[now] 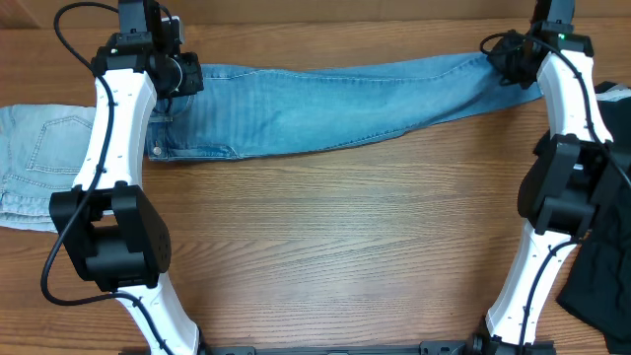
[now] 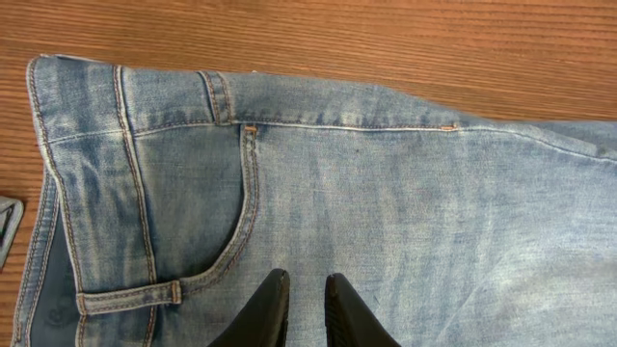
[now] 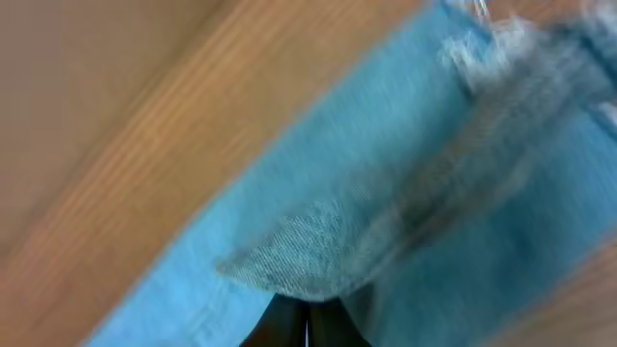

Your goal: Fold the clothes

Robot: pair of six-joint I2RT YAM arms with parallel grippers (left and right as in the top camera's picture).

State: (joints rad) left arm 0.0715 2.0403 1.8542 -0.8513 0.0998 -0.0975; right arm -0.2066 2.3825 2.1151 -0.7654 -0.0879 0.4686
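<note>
Jeans [image 1: 345, 108] span upper frame, left to right; left gripper [image 2: 307, 280], slightly apart, above upper leg. Right gripper [image 3: 307, 313] clamps hem [image 3: 289, 260].

A brown wood-grain table [image 1: 345, 247], seemingly laminate, evenly lit.

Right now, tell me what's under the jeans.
The jeans lie flat on the wooden table, which shows around them. Whatever is beneath the denim itself is covered; the left arm hides where their waist nears the paler jeans.
</note>
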